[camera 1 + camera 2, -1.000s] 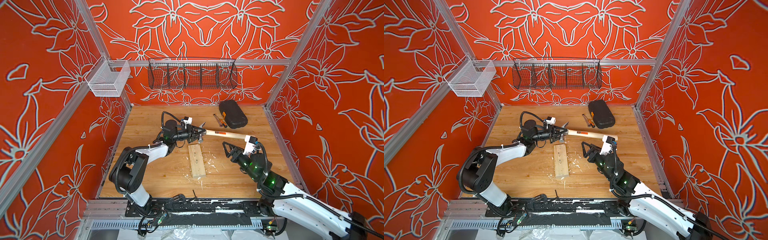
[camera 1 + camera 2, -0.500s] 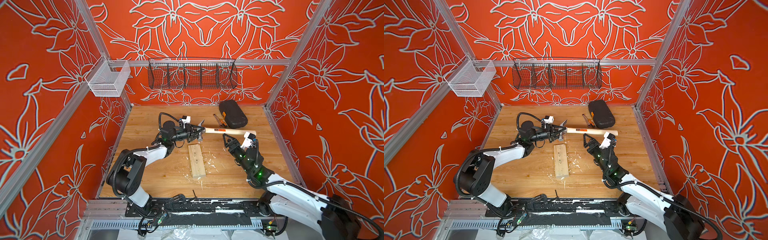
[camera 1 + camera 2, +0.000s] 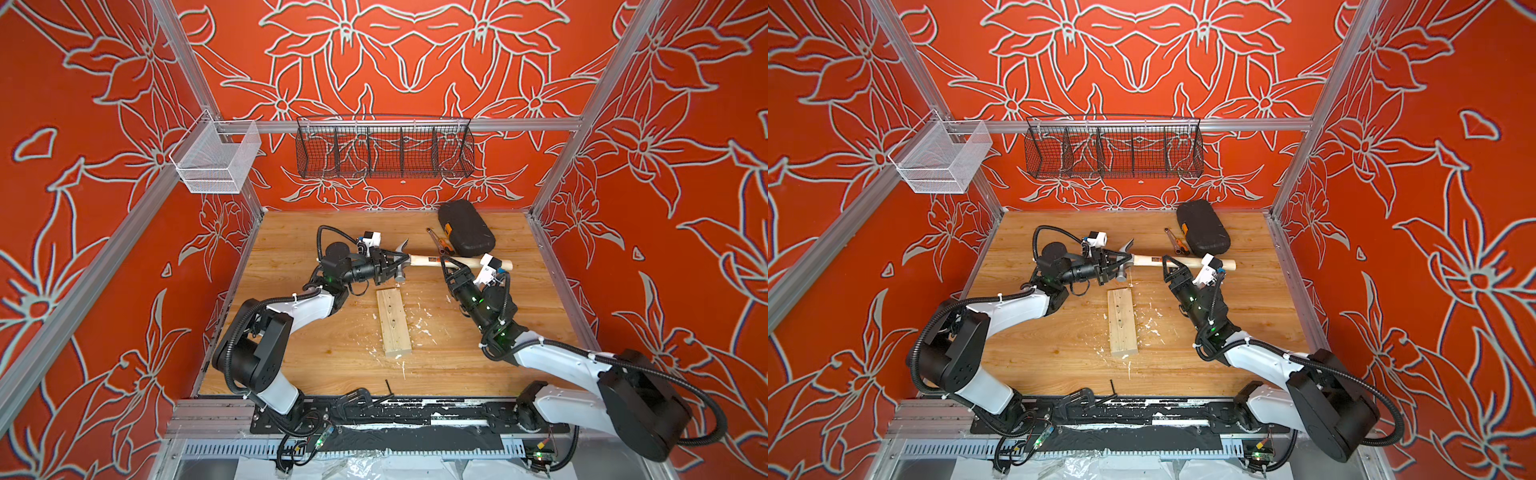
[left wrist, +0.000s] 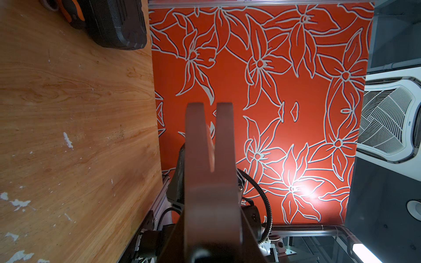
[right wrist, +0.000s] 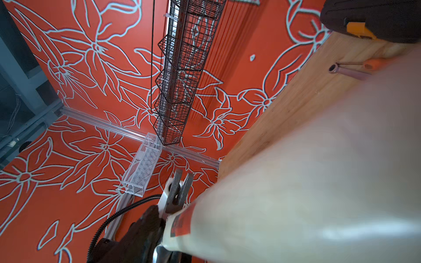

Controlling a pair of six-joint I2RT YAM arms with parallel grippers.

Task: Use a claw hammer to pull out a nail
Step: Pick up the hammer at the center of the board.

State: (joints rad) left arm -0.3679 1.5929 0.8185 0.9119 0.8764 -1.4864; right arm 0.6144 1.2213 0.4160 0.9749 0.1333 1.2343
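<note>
**Left hand (image 3: 390,266) grips the claw hammer (image 3: 422,260); right hand (image 3: 451,266) at its handle**

Left hand is clenched on the hammer at the steel head, holding it level over the bench (image 3: 332,357). The handle runs away from that hand toward my right hand, whose jaws sit at the pale shaft just past the orange label. Clamped or not, I cannot tell. The right wrist view is mostly blurred handle, very close.

Wood block (image 3: 392,322) lies flat on the bench between both hands, nearer my base, close to the left hand. It has dark marks on top. Which one is the nail is too small to say.

Step, as I judge it: passing the hammer over to a handle grip. Next, the right hand clamps firm and the left lets go. Then the claw goes down to the block, slots under the nail head and levers back.
</note>
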